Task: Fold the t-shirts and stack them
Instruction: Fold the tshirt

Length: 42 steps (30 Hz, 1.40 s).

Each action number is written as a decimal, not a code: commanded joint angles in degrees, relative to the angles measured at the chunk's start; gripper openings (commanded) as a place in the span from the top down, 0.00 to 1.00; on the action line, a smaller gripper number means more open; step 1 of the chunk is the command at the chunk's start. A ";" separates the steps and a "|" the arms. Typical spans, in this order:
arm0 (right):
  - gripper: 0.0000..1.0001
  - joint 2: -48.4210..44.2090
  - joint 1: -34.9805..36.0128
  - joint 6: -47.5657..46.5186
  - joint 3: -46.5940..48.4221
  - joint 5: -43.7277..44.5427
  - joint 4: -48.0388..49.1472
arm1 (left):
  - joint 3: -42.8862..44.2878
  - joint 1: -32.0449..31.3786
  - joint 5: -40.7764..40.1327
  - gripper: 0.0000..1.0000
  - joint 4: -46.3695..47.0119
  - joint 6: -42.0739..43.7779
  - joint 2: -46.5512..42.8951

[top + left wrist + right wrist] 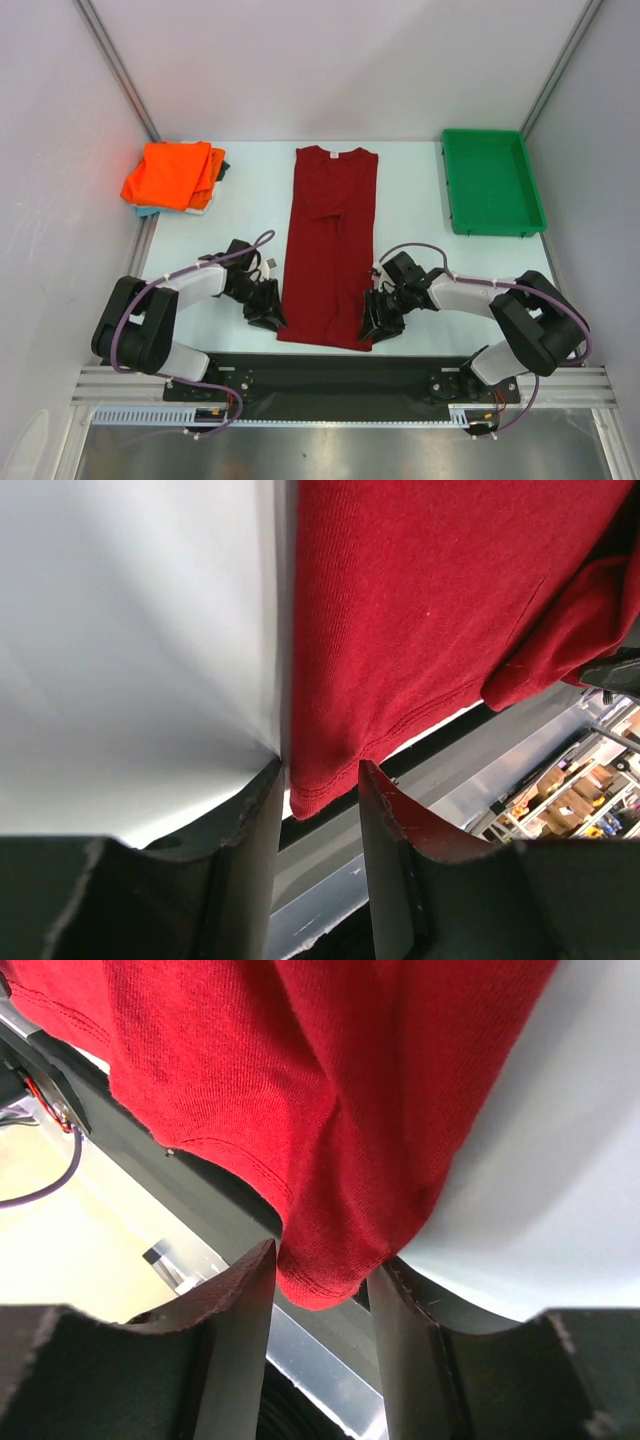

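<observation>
The dark red t-shirt (330, 240) lies in a long narrow strip down the middle of the table, collar at the far end. My left gripper (268, 312) is at its near left hem corner. In the left wrist view the jaws (320, 770) stand apart with that corner of the red cloth (400, 610) hanging between the tips. My right gripper (372, 325) is at the near right corner. There the bunched hem (320, 1270) fills most of the gap of the still open jaws (322, 1255). The orange t-shirt (170, 175) lies folded at the far left, with a teal edge (146, 211) under it.
A green plastic tray (490, 185) stands at the far right of the table. The black table edge and metal rail (330, 385) run just below the shirt's hem. Grey walls close in the left, right and back.
</observation>
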 commanded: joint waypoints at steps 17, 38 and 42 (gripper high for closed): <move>1.00 -4.28 -5.34 -7.85 5.91 2.63 -3.22 | 2.25 1.86 3.88 1.00 -0.45 0.91 -4.68; 1.00 -0.07 -13.69 -19.46 27.81 3.87 -7.73 | 33.18 9.43 0.28 0.99 -0.45 6.54 8.74; 1.00 4.59 -17.39 -19.02 31.15 2.90 -5.70 | 42.95 9.60 0.36 1.00 -1.42 7.86 17.27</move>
